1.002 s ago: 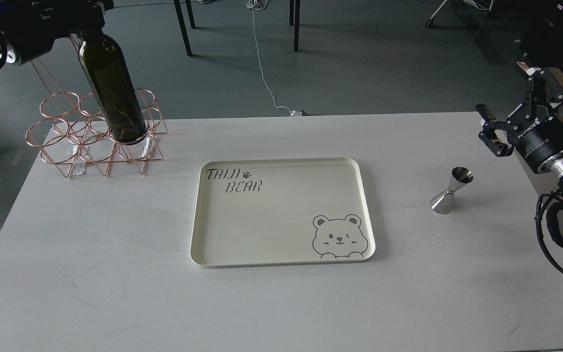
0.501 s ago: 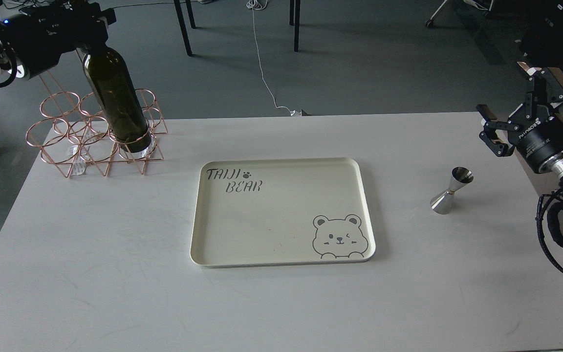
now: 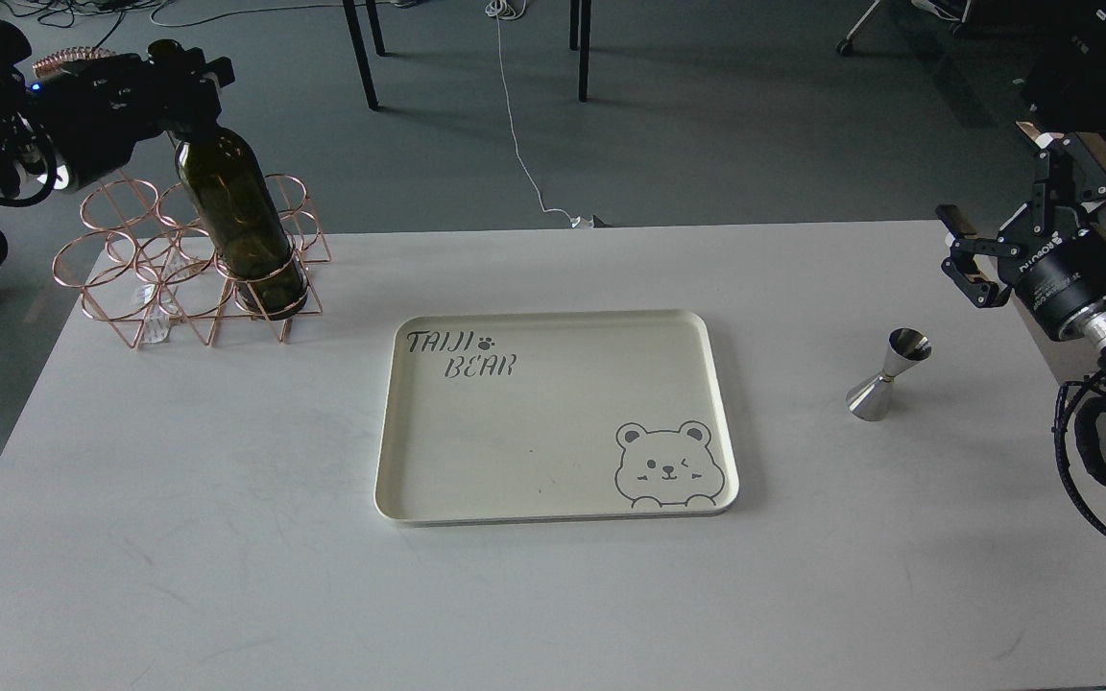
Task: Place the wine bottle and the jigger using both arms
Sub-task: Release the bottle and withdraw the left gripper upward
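Left gripper is closed around the neck of the wine bottle, which hangs tilted below it, base inside a ring of the copper wire rack. Right gripper hovers with jaws spread, holding nothing; the jigger stands upright on the tabletop below it, beside the cream tray.

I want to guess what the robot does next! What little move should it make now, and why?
Probably open the left pincer and let go. The tall dark green glass bottle it grips by the neck sits, tilted, with its base inside a ring of the copper wire rack. The small silver hourglass jigger stands untouched by the open right pincer.
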Controlling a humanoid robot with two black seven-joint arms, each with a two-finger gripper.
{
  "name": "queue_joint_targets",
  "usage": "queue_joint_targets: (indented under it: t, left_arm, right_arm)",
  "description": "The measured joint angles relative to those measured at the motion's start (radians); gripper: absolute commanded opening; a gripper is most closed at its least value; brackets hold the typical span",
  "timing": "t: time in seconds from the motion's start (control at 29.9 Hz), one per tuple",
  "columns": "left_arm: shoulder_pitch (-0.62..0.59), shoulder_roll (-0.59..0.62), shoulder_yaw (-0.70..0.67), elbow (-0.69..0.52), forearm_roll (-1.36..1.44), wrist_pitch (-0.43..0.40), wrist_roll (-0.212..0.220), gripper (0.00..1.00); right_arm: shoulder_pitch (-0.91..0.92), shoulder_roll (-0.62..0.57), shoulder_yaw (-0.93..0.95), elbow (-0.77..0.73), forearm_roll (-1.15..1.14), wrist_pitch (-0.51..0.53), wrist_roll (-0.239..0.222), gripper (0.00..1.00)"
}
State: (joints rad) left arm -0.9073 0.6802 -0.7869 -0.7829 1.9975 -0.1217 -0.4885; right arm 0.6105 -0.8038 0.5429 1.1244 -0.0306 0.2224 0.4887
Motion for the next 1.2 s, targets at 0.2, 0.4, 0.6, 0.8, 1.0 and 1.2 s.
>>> queue_joint_targets:
  t: [0.2,0.4,0.6,0.8,1.0,1.2]
  left_arm:
    - [0.001,-0.008,0.000,0.018,0.000,0.006,0.000,0.34]
    - [0.001,-0.012,0.000,0.019,-0.001,0.007,-0.001,0.46]
    - [0.001,-0.013,0.000,0.019,-0.005,0.007,-0.001,0.73]
    - [-0.009,-0.007,-0.003,0.007,-0.012,0.017,0.000,0.84]
    - [-0.110,0.031,-0.010,-0.047,-0.119,0.009,0.000,0.95]
    - [-0.172,0.053,-0.007,-0.239,-0.522,-0.025,0.000,0.98]
  right_arm:
    - [-0.001,0.000,0.000,0.000,0.000,0.000,0.000,0.99]
    - [-0.002,0.000,-0.001,0.000,0.000,0.000,0.000,0.99]
    - [-0.003,0.000,-0.001,0.000,0.000,0.000,0.000,0.99]
    - [-0.003,-0.001,0.000,0.000,0.000,0.000,0.000,0.99]
    - [-0.003,-0.001,0.001,0.000,0.000,0.000,0.000,0.99]
    - [-0.003,0.004,0.003,-0.001,0.000,0.000,0.000,0.99]
